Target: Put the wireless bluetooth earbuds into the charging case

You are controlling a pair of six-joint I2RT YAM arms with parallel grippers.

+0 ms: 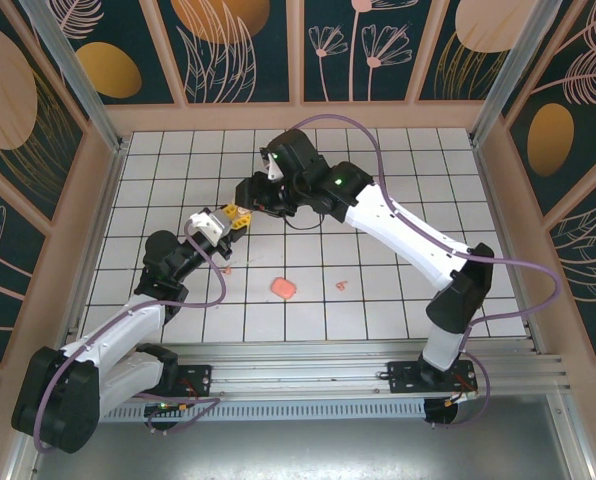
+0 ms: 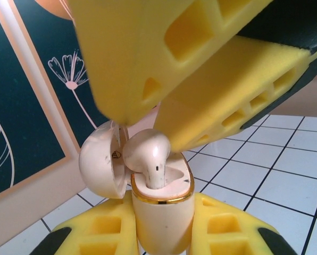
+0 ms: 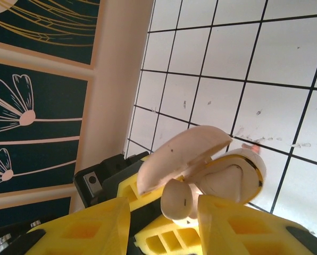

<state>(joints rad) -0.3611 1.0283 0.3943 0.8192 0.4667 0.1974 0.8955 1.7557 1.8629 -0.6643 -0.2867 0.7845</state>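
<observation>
The cream charging case [image 2: 164,218] stands upright with its lid [image 2: 97,162] swung open, and my left gripper [image 2: 164,236] is shut on its body. One cream earbud [image 2: 148,151] sits stem-down in the case's gold-rimmed opening, its head still above the rim. My right gripper [image 3: 164,223] hovers right over it, open. The earbud [image 3: 177,199] sits against the right fingertip, with a gap to the left one. In the top view both grippers meet at the table's middle left [image 1: 240,205]. A tiny pink bit [image 1: 340,285], perhaps another earbud, lies on the grid.
A salmon-pink rounded-square piece [image 1: 284,288] lies on the white grid table [image 1: 378,160] near the front. Another tiny pink speck [image 1: 226,268] lies beside the left arm. The back wall is some way behind the case.
</observation>
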